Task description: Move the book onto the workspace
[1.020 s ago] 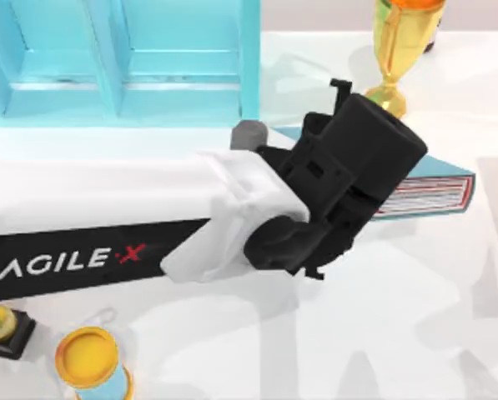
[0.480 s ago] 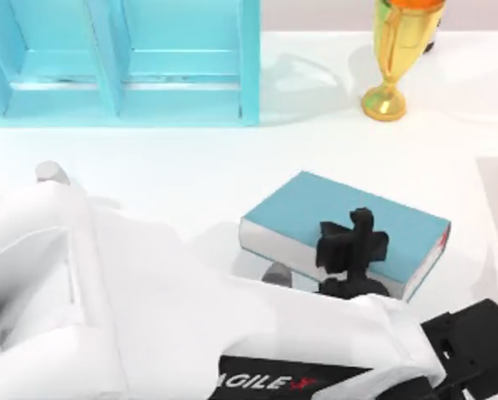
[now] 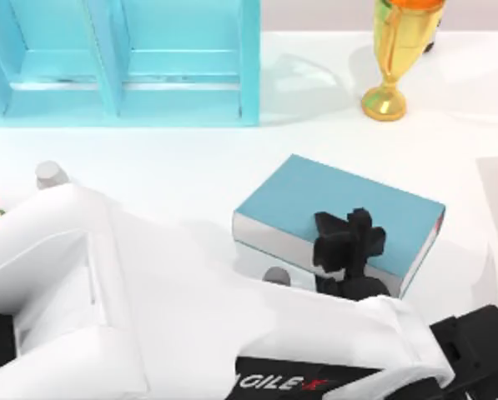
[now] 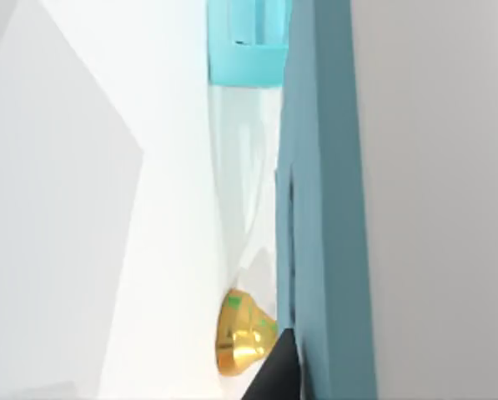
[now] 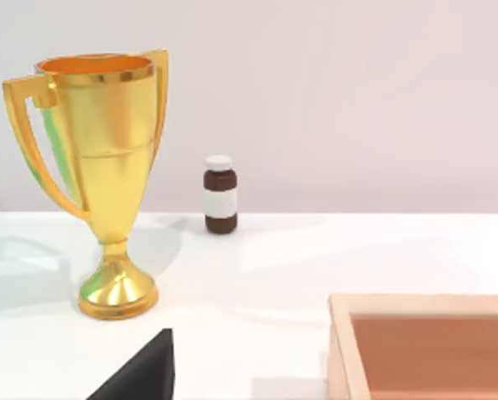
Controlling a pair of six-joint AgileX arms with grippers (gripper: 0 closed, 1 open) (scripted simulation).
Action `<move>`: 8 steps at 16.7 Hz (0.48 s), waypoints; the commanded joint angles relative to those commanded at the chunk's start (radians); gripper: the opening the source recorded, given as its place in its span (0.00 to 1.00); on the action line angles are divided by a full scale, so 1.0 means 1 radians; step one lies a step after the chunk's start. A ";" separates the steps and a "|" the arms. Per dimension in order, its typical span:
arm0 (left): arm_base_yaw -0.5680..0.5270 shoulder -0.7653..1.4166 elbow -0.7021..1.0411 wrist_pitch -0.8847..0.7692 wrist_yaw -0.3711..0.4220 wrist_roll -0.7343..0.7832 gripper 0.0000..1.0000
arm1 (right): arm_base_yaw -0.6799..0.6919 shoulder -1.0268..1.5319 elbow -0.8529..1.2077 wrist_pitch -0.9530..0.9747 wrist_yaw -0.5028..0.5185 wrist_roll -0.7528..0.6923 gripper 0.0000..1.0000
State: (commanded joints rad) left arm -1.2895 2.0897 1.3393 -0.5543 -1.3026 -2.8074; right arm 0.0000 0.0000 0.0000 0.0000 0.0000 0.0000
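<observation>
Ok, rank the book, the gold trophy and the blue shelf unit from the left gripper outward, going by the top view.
1. book: held in the left gripper, centre-right.
2. gold trophy: far right.
3. blue shelf unit: far left; its nearest corner about matches the trophy, most of it lies farther.

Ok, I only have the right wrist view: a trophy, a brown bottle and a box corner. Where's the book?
Observer: In the top view the book is out in front of the shelf, over the white table, right of middle.
Operator: Is anything holding it?
Observer: Yes, the left gripper is shut on its near long edge, with a black finger across the cover. The trophy you see stands well behind it, apart from the book.
</observation>
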 joint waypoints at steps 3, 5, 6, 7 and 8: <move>-0.003 0.001 -0.002 -0.010 0.004 -0.008 0.00 | 0.000 0.000 0.000 0.000 0.000 0.000 1.00; -0.009 0.003 0.007 -0.037 0.000 -0.033 0.00 | 0.000 0.000 0.000 0.000 0.000 0.000 1.00; -0.011 0.004 0.011 -0.049 -0.002 -0.043 0.00 | 0.000 0.000 0.000 0.000 0.000 0.000 1.00; -0.012 0.004 0.013 -0.055 -0.003 -0.048 0.00 | 0.000 0.000 0.000 0.000 0.000 0.000 1.00; -0.012 0.004 0.013 -0.055 -0.003 -0.048 0.00 | 0.000 0.000 0.000 0.000 0.000 0.000 1.00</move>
State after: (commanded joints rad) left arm -1.3019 2.0935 1.3521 -0.6097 -1.3055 -2.8555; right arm 0.0000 0.0000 0.0000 0.0000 0.0000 0.0000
